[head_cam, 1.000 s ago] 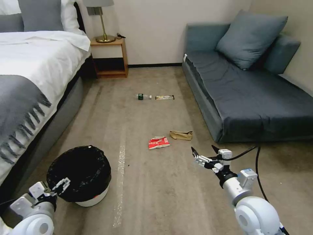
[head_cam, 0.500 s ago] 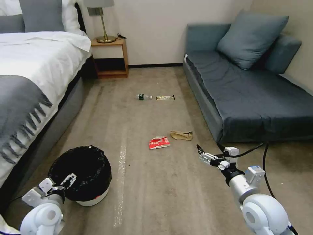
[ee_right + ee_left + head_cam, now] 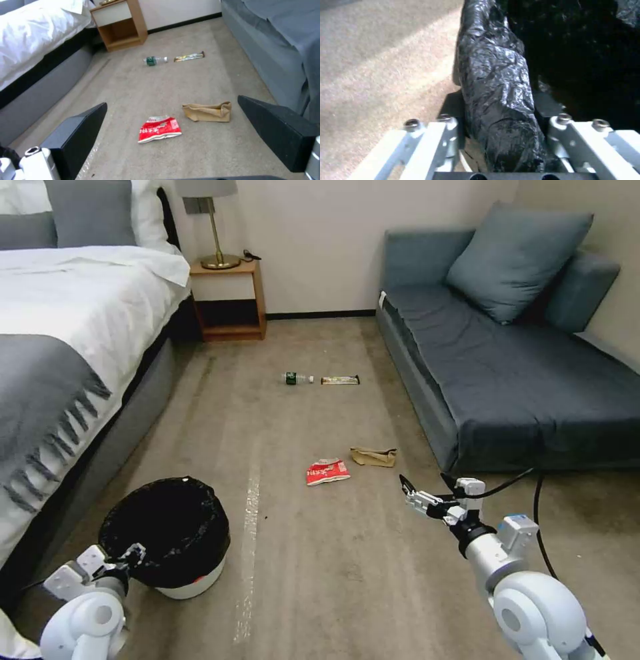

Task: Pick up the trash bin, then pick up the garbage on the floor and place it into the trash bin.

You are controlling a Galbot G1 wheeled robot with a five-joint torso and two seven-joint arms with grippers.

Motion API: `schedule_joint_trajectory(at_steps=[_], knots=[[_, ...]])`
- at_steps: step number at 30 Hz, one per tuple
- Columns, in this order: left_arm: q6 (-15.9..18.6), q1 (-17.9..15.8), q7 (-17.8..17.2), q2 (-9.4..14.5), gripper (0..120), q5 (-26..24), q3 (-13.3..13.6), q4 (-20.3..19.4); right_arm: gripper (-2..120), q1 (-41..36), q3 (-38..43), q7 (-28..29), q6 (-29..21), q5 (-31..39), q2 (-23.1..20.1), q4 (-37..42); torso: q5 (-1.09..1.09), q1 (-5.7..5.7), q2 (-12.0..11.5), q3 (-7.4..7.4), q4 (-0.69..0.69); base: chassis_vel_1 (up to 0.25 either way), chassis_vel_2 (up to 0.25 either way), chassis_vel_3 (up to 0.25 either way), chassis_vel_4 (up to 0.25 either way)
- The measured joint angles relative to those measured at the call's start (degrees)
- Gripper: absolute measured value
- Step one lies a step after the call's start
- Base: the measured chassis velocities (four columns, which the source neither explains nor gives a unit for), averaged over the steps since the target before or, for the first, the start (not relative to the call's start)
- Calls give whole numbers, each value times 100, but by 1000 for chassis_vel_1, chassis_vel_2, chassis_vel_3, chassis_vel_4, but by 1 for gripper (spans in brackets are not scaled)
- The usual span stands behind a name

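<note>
The trash bin (image 3: pixel 175 585), white with a black bag liner, stands on the carpet at the lower left. My left gripper (image 3: pixel 131 555) is at its near rim; in the left wrist view the fingers (image 3: pixel 449 125) sit on either side of the bag-covered rim (image 3: pixel 495 82), pressed against it. The garbage lies ahead: a red-and-white packet (image 3: pixel 327 471), a brown paper bag (image 3: pixel 373 456), a small bottle (image 3: pixel 297 378) and a gold-black wrapper (image 3: pixel 340 379). My right gripper (image 3: pixel 423 485) hovers open, short of and to the right of the packet (image 3: pixel 159 128) and bag (image 3: pixel 207 112).
A bed (image 3: pixel 60 347) runs along the left and a grey sofa (image 3: pixel 507 373) along the right. A wooden bedside table (image 3: pixel 230 300) with a lamp stands at the far wall. Open carpet runs between the two.
My left gripper has dropped a little onto the bin's rim and its fingers have drawn together on it. The right gripper has barely moved. The garbage lies where it was.
</note>
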Motion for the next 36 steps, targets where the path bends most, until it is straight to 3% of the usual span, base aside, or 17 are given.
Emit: schedule_joint_trajectory(at_steps=[3,10,16,25,36], knots=[[-52,-2,8,19,19,61,10,-21,100,1,-2,41,-7,35,1,5,-3,1,-1,2,0,0,0,0,0],[-163,-3,126,34,4,169,28,-63,100,-2,-12,78,-43,77,7,22,-9,1,-3,3,-6,0,0,0,0],[-289,34,202,12,4,358,51,-155,100,4,-14,87,-78,99,8,22,-11,1,-3,3,-5,0,0,0,0],[-594,100,210,-43,4,1124,11,-584,100,-4,29,51,-56,225,8,22,-1,2,-3,1,-3,0,0,0,0],[-995,195,77,-174,4,1831,-67,-761,100,-16,41,-37,-14,230,30,-24,2,2,-3,1,-2,0,0,0,0]])
